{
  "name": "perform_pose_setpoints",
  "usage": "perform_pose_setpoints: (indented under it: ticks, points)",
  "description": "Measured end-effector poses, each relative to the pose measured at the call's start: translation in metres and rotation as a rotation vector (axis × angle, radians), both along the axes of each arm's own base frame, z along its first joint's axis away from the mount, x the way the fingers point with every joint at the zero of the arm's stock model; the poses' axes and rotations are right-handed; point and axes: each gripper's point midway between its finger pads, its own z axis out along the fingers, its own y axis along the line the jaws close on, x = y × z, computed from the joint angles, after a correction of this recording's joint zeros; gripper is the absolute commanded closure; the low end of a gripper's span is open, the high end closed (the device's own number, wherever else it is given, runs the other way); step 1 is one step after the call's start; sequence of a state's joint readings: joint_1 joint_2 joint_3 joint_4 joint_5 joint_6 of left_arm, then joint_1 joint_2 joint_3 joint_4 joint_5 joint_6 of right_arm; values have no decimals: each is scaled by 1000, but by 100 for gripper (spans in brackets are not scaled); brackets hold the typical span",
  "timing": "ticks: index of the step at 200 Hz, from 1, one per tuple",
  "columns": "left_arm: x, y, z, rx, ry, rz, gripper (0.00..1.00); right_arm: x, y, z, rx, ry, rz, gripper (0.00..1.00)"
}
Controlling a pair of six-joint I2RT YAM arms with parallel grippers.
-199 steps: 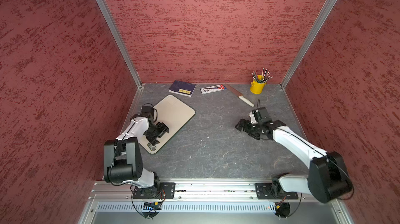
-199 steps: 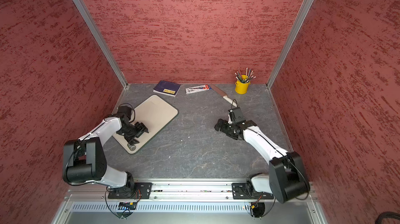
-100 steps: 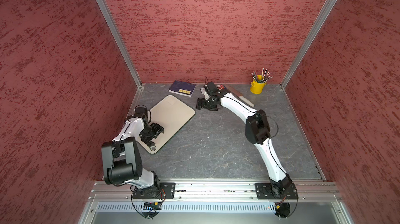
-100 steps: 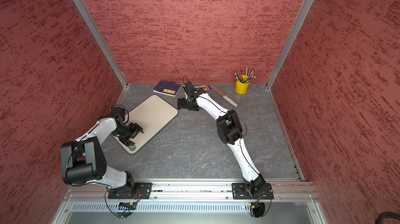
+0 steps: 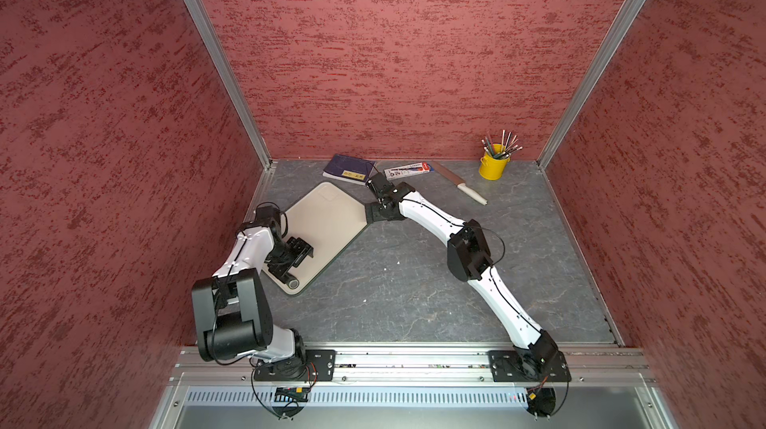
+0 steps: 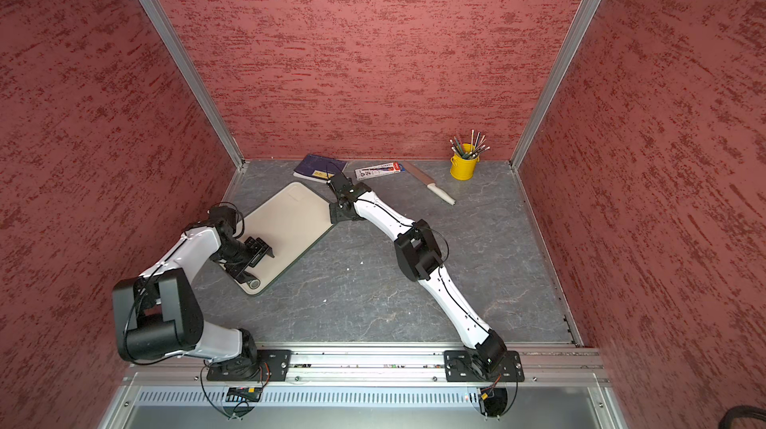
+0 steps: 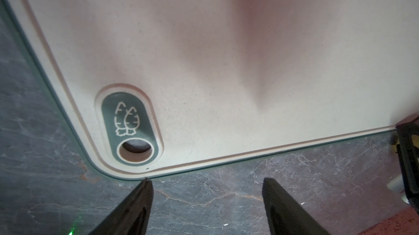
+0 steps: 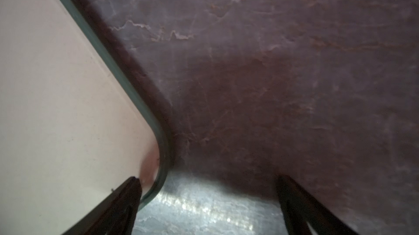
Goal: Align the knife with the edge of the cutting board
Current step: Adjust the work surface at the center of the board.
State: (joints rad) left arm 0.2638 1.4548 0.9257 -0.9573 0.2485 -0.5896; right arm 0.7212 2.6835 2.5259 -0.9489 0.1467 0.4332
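One knife (image 5: 458, 183) lies flat on the grey table (image 5: 414, 282), well apart from the one cutting board (image 5: 327, 220), out past the board's far right corner. Its reddish-brown blade is the end nearer the board and its pale handle the end farther off. Neither gripper touches it. The board lies at a slant, and its corner with the oval hole (image 7: 130, 129) is the one nearest the robot.

There is also one dark blue book (image 5: 348, 168) just past the board's far corner, one white packet (image 5: 408, 169) a little farther out on the knife's side, and one yellow cup of pencils (image 5: 493, 166) farther from the board than the knife.

There are two arms. The right arm (image 5: 468, 249) stretches long and low to the board's right corner. The right gripper (image 8: 207, 177) has its fingers wide, one tip over the board's surface and the other over the table beside it, with nothing clamped. The left arm (image 5: 248, 249) is folded, its wrist bent down over the board's near end. The left gripper (image 7: 206, 179) hovers by the hole corner, fingers parted and empty.
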Motion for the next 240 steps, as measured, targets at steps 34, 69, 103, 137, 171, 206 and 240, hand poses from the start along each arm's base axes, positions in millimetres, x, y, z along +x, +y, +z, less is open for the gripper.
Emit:
perform_pose_setpoints:
  ticks: [34,69,103,137,171,206,240]
  points:
    - [11,7,12,23,-36,-12,19,5,2,2,-87,-86,22,2]
    - [47,-10,16,9,-81,-84,21,5,-8,3,-159,-116,2,2]
    - [89,-53,3,-11,-90,-210,21,-7,-31,3,-208,-77,-20,2]
    - [94,-85,-10,-39,-72,-271,21,-43,-80,2,-263,16,-60,2]
    - [94,-99,-12,-53,-71,-302,21,-92,-139,-1,-277,111,-131,2]
    - [92,-105,-12,-62,-71,-317,21,-151,-193,-2,-268,182,-206,2]
    - [93,-99,-12,-61,-71,-303,21,-205,-228,-1,-277,268,-226,2]
